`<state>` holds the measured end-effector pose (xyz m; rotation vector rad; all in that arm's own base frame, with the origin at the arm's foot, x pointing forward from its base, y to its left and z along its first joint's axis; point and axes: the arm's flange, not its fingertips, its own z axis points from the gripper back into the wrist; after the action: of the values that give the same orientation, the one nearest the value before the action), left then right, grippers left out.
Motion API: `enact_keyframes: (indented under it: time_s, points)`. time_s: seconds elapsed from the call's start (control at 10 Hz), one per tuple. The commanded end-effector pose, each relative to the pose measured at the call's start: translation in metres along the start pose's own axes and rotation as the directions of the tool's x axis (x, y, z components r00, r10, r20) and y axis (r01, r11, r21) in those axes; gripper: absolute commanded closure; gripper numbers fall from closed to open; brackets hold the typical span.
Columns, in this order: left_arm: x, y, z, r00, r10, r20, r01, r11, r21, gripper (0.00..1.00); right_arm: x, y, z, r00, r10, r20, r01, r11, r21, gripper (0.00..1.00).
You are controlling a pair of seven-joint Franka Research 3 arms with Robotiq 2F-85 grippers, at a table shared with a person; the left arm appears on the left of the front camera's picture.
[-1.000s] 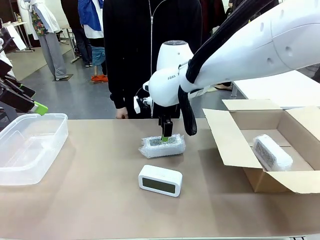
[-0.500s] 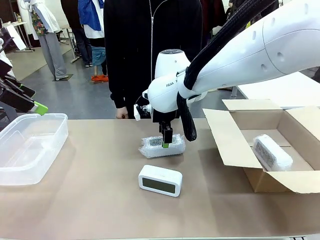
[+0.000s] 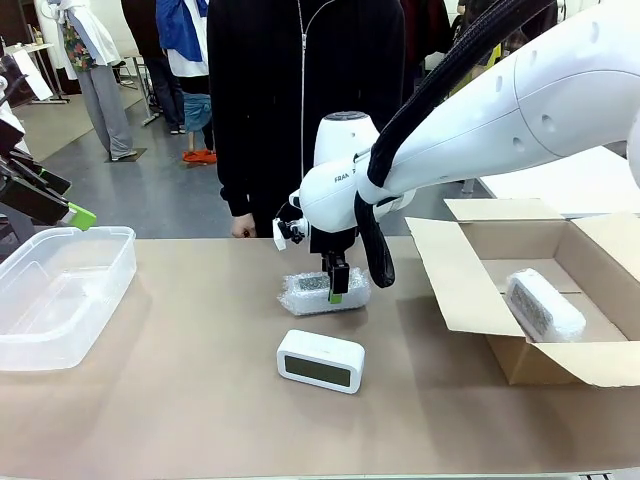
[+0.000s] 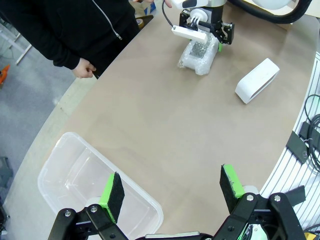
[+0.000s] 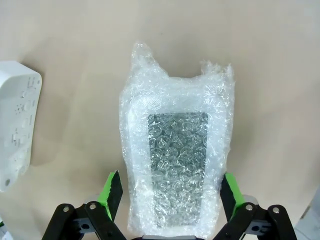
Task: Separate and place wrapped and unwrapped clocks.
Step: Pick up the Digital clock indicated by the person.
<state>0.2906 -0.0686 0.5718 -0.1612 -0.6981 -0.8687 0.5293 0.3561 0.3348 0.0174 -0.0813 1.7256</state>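
Centrally, right gripper (image 5: pixel 171 194) stood with jaws apart, straddling one wrapped clock (image 5: pixel 177 150) on the table (image 3: pixel 180 400); pad contact unclear, bundle's near end cut off. Bare clock (image 3: pixel 320 360) lay near it, cropped in the right wrist view. Second wrapped clock (image 3: pixel 545 305) lay in the cardboard box (image 3: pixel 470 290). Left gripper (image 4: pixel 172 187) hung spread, empty, above the clear tub (image 4: pixel 85 145).

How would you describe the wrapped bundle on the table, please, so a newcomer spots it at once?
On the brown table, look left of the open cardboard box. The bundle lies behind the bare white clock, between the right arm's open fingers. Bubble wrap sets it apart from the clock; its twin lies in the box.
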Motion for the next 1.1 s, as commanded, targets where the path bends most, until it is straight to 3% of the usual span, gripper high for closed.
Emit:
enact_keyframes:
  time_s: [0.0, 0.3, 0.4, 0.5, 0.6, 0.7, 0.8, 0.9, 1.0]
  points:
    - [-0.0004, 0.0004, -0.0002, 1.000, 0.000, 0.004, 0.000, 1.000, -0.008, 0.00, 0.0028, -0.0063, -0.0054, 0.999, 0.032, -0.006, -0.032, 0.999, 0.005, 0.00]
    - [-0.0004, 0.0004, -0.0002, 1.000, 0.000, 0.004, 0.000, 1.000, -0.008, 0.00, 0.0016, -0.0119, -0.0107, 1.000, 0.029, -0.006, -0.029, 0.999, 0.023, 0.00]
    - [-0.0004, 0.0004, -0.0002, 1.000, 0.000, 0.004, 0.000, 1.000, -0.008, 0.00, 0.0015, -0.0131, -0.0111, 1.000, 0.021, -0.010, -0.020, 0.999, 0.031, 0.19]
    - [-0.0004, 0.0004, -0.0002, 1.000, 0.000, 0.004, 0.000, 1.000, -0.008, 0.00, 0.0013, -0.0130, -0.0100, 1.000, 0.023, -0.009, -0.023, 0.999, 0.022, 0.19]
    - [-0.0004, 0.0004, -0.0002, 1.000, 0.000, 0.004, 0.000, 1.000, -0.008, 0.00, 0.0015, -0.0139, -0.0103, 1.000, 0.023, -0.007, -0.023, 1.000, 0.020, 0.38]
    - [-0.0004, 0.0004, -0.0002, 1.000, 0.000, 0.004, 0.000, 1.000, -0.008, 0.00, 0.0018, -0.0143, -0.0094, 1.000, 0.026, -0.007, -0.025, 0.999, 0.019, 0.25]
    - [-0.0004, 0.0004, -0.0002, 1.000, 0.000, 0.004, 0.000, 1.000, -0.008, 0.00, 0.0022, -0.0142, -0.0089, 1.000, 0.029, -0.007, -0.029, 0.999, 0.023, 0.57]
    - [-0.0004, 0.0004, -0.0002, 1.000, 0.000, 0.004, 0.000, 1.000, -0.008, 0.00, 0.0027, -0.0139, -0.0082, 1.000, 0.030, -0.004, -0.030, 0.999, 0.024, 0.44]
    - [-0.0004, 0.0004, -0.0002, 1.000, 0.000, 0.004, 0.000, 1.000, -0.008, 0.00, 0.0027, -0.0098, -0.0018, 0.999, 0.042, 0.009, -0.043, 0.998, 0.040, 0.40]
